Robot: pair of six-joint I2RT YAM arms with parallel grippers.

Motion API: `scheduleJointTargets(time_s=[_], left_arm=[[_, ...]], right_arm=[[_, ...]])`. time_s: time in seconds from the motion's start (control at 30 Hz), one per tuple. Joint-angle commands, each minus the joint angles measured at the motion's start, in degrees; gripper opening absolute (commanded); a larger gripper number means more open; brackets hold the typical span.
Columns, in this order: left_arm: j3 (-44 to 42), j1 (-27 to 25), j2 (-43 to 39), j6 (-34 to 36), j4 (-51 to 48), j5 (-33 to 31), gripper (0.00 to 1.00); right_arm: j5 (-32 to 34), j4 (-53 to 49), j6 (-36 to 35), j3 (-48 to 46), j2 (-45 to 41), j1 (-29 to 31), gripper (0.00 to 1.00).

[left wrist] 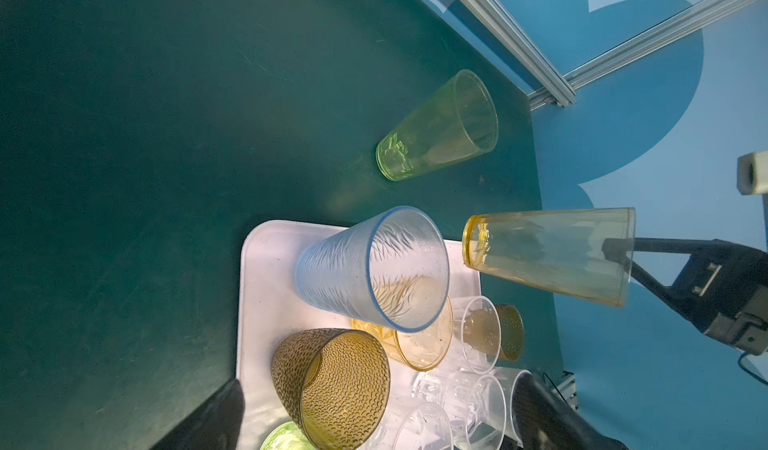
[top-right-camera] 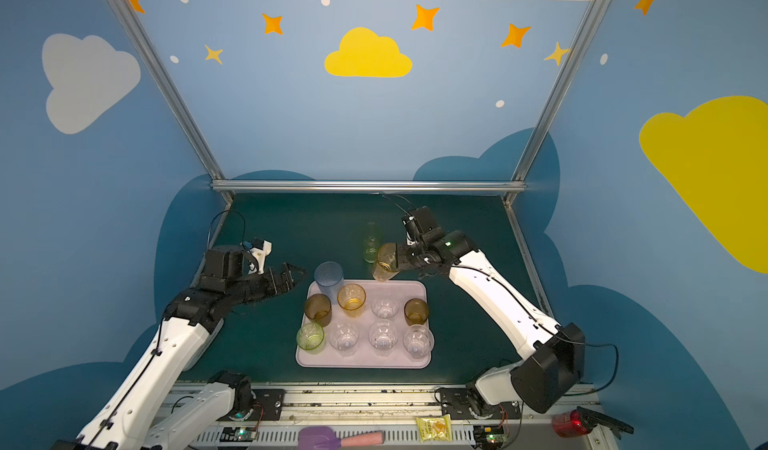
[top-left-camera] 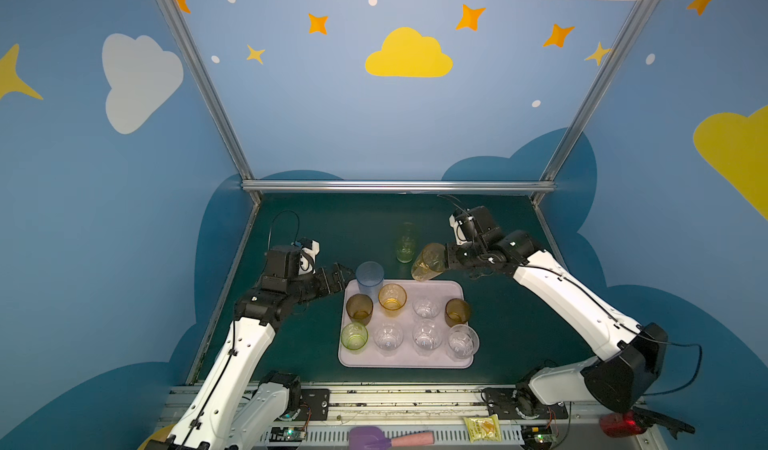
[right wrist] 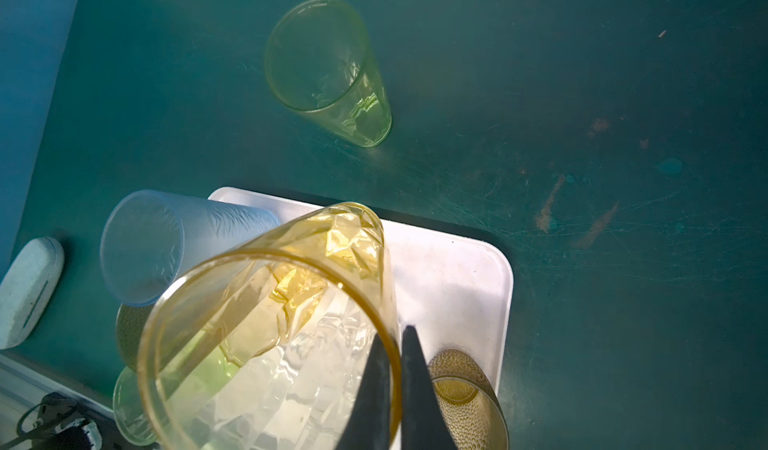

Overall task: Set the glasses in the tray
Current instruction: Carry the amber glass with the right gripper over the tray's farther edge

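Nine glasses [top-left-camera: 392,298] stand in the tray [top-left-camera: 451,290], the right gripper [top-left-camera: 446,256] pinches the tall yellow tumbler [top-left-camera: 428,263] by its rim above the far edge, the tall green tumbler [top-left-camera: 406,244] waits farther back, and the left gripper [top-left-camera: 343,273] gapes empty.

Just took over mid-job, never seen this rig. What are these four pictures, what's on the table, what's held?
Two white robot arms work at a dark green table. Two pictures look down from overhead, nearly alike; two come from a camera on each arm's wrist. Nine glasses stand on the pink tray, one a tall blue tumbler. A tall green tumbler stands on the table beyond it. The right gripper is shut on the rim of a tall yellow tumbler, tilted in the air near the tray's far edge. The left gripper is open and empty, beside the blue tumbler.
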Motion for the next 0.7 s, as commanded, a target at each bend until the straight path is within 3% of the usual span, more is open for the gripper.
scheduleJointTargets(time_s=[0.0,0.67], left_arm=[[-0.55,0.31,-0.09,-0.26,0.16,0.64,1.00],[-0.55,0.31,0.15,-0.25,0.08,0.58,1.00]], right_arm=[[1.16,0.20,0.70,0.15,0.76,1.58,0.00],[1.56,1.99,0.96,1.87,8.60,5.04,0.00]])
